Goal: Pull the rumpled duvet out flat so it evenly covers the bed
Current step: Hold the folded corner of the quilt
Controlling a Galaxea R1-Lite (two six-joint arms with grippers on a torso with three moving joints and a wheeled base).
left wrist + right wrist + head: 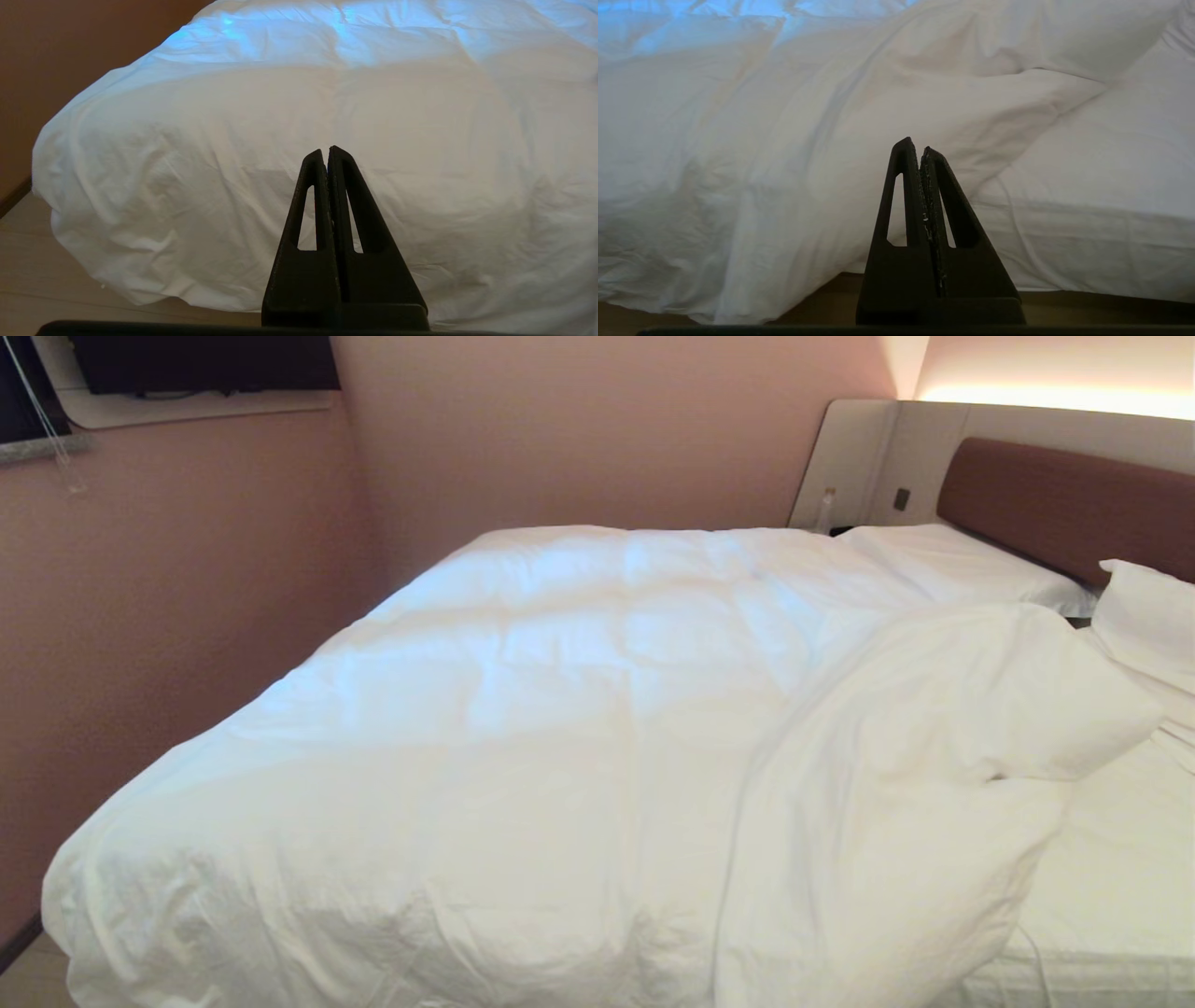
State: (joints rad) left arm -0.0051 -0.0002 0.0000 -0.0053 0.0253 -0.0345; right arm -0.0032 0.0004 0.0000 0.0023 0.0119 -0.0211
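The white puffy duvet [523,709] lies over most of the bed [1111,887], hanging off the near side. Its corner toward the headboard is folded back into a thick flap [934,728], baring the mattress sheet at the right. Neither arm shows in the head view. In the left wrist view my left gripper [326,150] is shut and empty, held short of the duvet [299,116] where it hangs over the bed's side. My right gripper [916,143] is also shut and empty, facing the folded flap [952,102] and the bare mattress edge [1111,233].
Two white pillows [962,565] [1148,616] lie at the brown headboard [1064,499] on the right. A pink wall [187,616] runs close along the bed's left side. A small bottle [826,509] stands at the far bedside. Wooden floor [28,261] shows below the duvet.
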